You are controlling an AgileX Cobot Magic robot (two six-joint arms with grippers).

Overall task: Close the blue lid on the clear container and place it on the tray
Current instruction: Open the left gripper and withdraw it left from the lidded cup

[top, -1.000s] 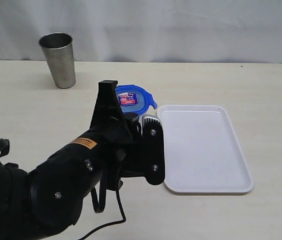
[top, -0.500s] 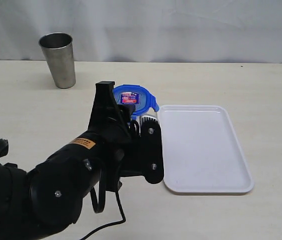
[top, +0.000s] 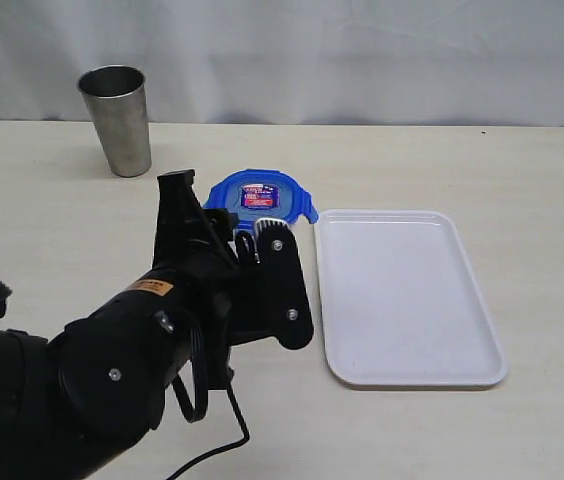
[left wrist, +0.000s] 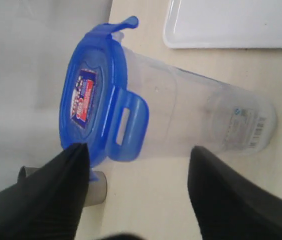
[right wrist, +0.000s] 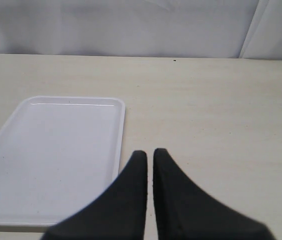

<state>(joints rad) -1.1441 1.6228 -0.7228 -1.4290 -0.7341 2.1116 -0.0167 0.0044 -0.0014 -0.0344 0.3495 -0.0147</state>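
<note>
Left wrist view shows my left gripper (left wrist: 137,150) wide open and empty, facing the clear container (left wrist: 201,120), blue lid (left wrist: 88,95) seated, standing just beside the tray (left wrist: 231,25); I judge moving away to the left comes next, leaving the container where it stands.

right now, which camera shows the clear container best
The left wrist view: the clear container shows from blue lid to labelled base. In the exterior view the left arm hides its body, leaving only the lid. The right wrist view misses it, showing just the tray.
</note>
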